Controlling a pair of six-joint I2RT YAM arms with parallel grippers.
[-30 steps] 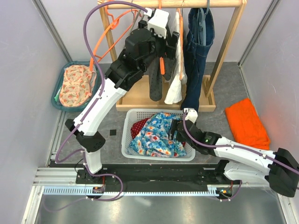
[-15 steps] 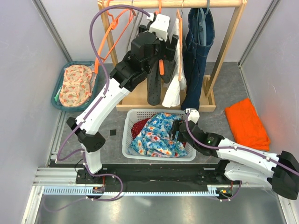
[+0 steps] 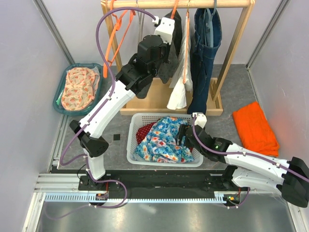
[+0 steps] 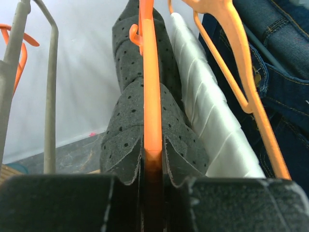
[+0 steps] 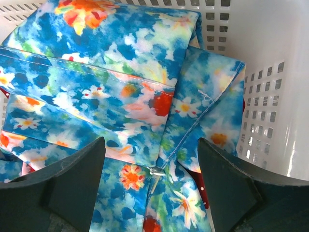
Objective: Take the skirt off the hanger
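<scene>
Grey floor (image 3: 231,92), pale walls (image 3: 24,72), a teal tub (image 3: 59,96) at left. On the wooden rack (image 3: 193,4) the dotted skirt (image 4: 128,135) hangs from its orange hanger (image 4: 150,87) (only the hanger pinched between the left gripper's (image 4: 153,186) narrowed jaws). The right gripper (image 5: 150,159) gapes over the white basket (image 5: 270,58).

Grey speckled floor (image 3: 231,82), pale walls (image 3: 19,72), wooden garment rack (image 3: 233,48).
</scene>
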